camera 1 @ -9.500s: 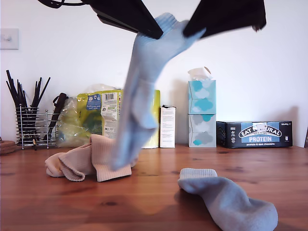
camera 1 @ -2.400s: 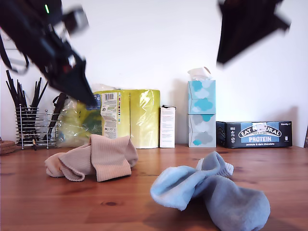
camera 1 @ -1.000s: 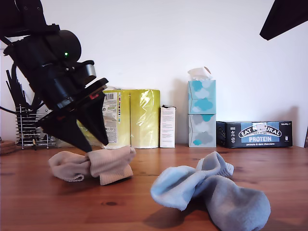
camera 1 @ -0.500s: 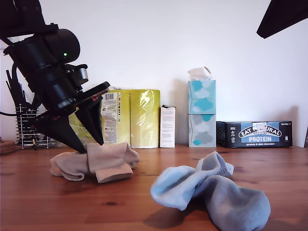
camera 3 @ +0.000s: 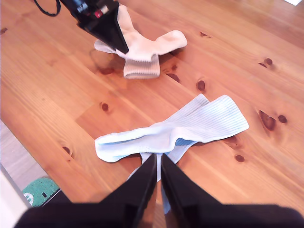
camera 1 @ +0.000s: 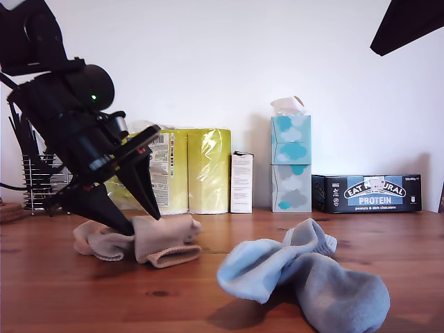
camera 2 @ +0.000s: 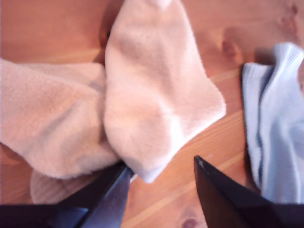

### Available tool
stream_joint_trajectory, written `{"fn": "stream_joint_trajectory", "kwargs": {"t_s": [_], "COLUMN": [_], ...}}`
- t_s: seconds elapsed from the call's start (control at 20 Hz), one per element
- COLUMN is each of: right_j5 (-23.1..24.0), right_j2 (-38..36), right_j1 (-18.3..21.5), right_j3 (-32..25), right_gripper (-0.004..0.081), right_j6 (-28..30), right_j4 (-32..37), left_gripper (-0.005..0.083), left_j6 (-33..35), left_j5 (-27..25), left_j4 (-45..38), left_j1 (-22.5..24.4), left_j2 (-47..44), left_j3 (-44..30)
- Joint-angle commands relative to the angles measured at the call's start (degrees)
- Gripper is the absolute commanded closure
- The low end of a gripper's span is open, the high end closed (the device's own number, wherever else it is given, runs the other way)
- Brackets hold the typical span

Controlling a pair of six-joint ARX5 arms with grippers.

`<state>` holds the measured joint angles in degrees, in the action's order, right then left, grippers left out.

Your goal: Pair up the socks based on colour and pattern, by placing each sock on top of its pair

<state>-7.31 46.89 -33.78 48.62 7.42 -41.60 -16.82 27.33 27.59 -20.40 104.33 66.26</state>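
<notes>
Two beige socks point(camera 1: 163, 239) lie crossed in a heap on the wooden table point(camera 1: 194, 305) at the exterior view's left. My first gripper point(camera 1: 135, 222) is down on them, open, its fingers point(camera 2: 109, 197) set apart with the tip of the upper beige sock point(camera 2: 152, 104) between them. Two pale blue socks point(camera 1: 260, 270) with greyish feet point(camera 1: 340, 295) lie one across the other at the exterior view's lower right. My second gripper point(camera 3: 156, 183) hangs high above the blue socks point(camera 3: 180, 130), shut on nothing; only part of its arm point(camera 1: 409, 24) shows in the exterior view.
Along the back wall stand a wire holder of black utensils point(camera 1: 41, 187), yellow wrapped packs point(camera 1: 187, 170), a small white carton point(camera 1: 241, 182), stacked tissue boxes point(camera 1: 291, 163) and a dark protein box point(camera 1: 366, 193). The table's edge point(camera 3: 28, 156) shows in the second wrist view.
The blue sock once held in the air now lies on the other blue sock. My first gripper has come down onto the beige socks and nudged them toward the exterior view's right.
</notes>
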Motion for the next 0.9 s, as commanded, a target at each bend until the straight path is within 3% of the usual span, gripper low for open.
{"fn": "stream_joint_trajectory", "kwargs": {"t_s": [0.0,0.1,0.2,0.4,0.7,0.75,0.85], "right_j5": [-0.2,-0.2,-0.2,-0.2,-0.3,-0.3,-0.5], "right_j2": [0.2,0.2,0.2,0.2,0.2,0.2,0.2], "right_j1": [0.2,0.2,0.2,0.2,0.2,0.2,0.2], "right_j3": [0.0,0.0,0.0,0.0,0.0,0.0,0.0], "right_gripper": [0.0782,0.0782,0.0782,0.0782,0.0782,0.0782,0.0782], "right_j6": [-0.1,-0.1,-0.1,-0.1,-0.1,-0.1,-0.1], "right_j4": [-0.1,-0.4,-0.7,-1.5,-1.9,-1.9,-1.7], "left_gripper": [0.056,0.0725,0.0796,0.0796,0.0796,0.0796,0.0796], "left_j6": [-0.3,-0.3,-0.4,-1.2,-0.5,0.8,4.0], "left_j5": [-0.2,-0.1,1.7,8.9,21.9,22.2,17.6], "left_j4": [-1.4,-3.3,-3.9,-0.9,10.9,13.6,18.9], "left_j1": [-0.4,-0.4,-0.4,-0.4,-0.4,-0.5,-1.6], "left_j2": [0.3,0.3,0.2,-1.0,-4.9,-5.0,-4.9], "left_j3": [-0.5,-0.5,-0.3,0.1,1.2,1.2,1.1]}}
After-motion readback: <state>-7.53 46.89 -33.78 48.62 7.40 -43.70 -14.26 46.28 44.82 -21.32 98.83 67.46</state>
